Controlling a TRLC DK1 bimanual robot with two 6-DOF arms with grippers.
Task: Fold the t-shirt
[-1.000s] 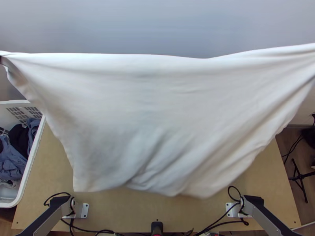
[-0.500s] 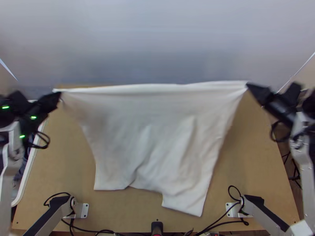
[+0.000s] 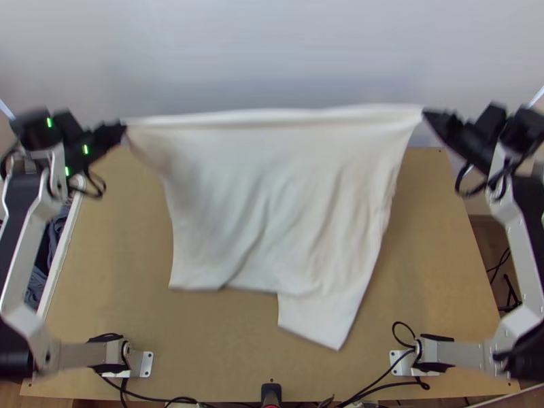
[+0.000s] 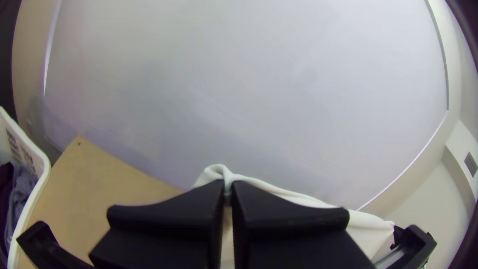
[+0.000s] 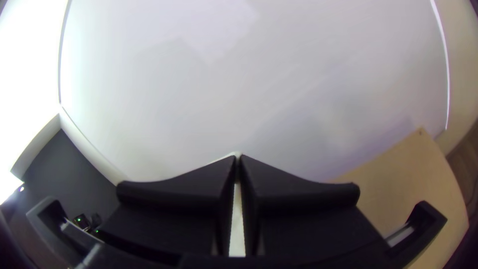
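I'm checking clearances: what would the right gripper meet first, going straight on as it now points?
Past the white fabric T-shirt in its jaws, the right gripper would probably first meet the smooth pale panel behind the light wooden table; how far is unclear.

A white plastic basket with a slotted wall (image 4: pixel 46 169), in which dark and blue-grey clothes (image 4: pixel 22 188) are held, is seen by the left edge of the light wooden table (image 3: pixel 115 238). The table's far side is backed by a large smooth pale-grey panel (image 4: pixel 249 99). Thin black cables (image 3: pixel 377 385) are strewn along the near edge.
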